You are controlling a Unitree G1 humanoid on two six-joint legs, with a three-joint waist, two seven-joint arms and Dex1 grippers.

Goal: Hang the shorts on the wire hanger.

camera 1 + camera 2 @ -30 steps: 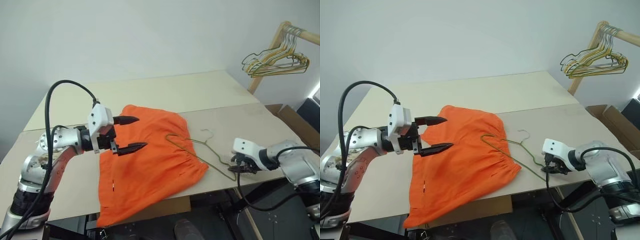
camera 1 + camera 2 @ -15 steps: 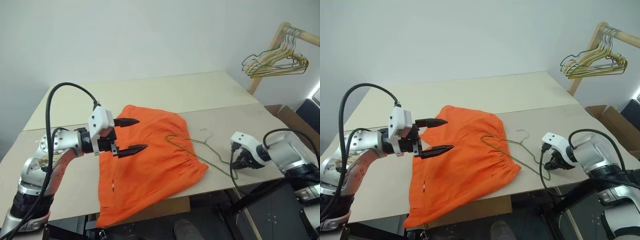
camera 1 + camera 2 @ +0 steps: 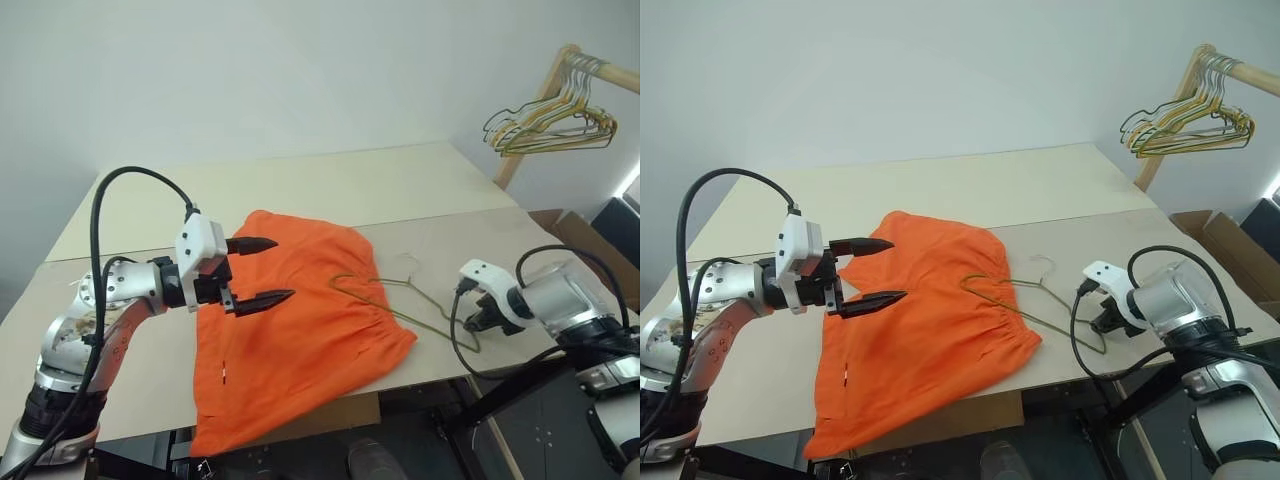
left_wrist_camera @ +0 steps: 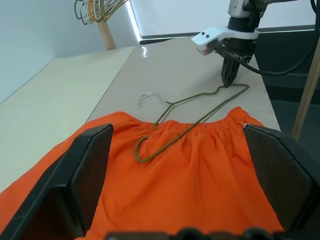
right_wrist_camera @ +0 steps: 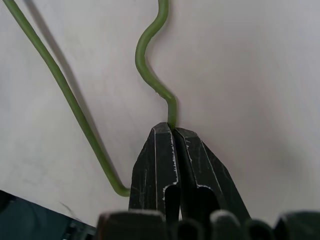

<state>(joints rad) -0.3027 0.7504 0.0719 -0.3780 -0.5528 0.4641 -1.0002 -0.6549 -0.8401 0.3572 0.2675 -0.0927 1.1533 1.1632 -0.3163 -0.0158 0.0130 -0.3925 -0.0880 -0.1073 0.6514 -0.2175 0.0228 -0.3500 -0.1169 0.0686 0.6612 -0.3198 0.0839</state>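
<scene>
The orange shorts (image 3: pixel 300 335) lie flat on the table, one end drooping over its near edge. The thin grey-green wire hanger (image 5: pixel 138 57) lies on the table with one end resting on the gathered waistband. My right gripper (image 3: pixel 482 322) points down at the hanger's outer corner. In the right wrist view its fingertips (image 5: pixel 161 137) are shut on the wire. My left gripper (image 3: pixel 283 267) hovers open well above the shorts, with nothing between its fingers (image 4: pixel 92 165).
The pale table (image 3: pixel 430 180) has its near edge just past the right gripper. A wooden rail with bunched yellow, green and grey hangers (image 3: pixel 545 125) stands at the back right. A cardboard box (image 3: pixel 585 240) sits beside the table there.
My right gripper has closed on the hanger's wire and its wrist has tipped to point downward. The hanger has shifted slightly on the table. The left arm has stayed still.
</scene>
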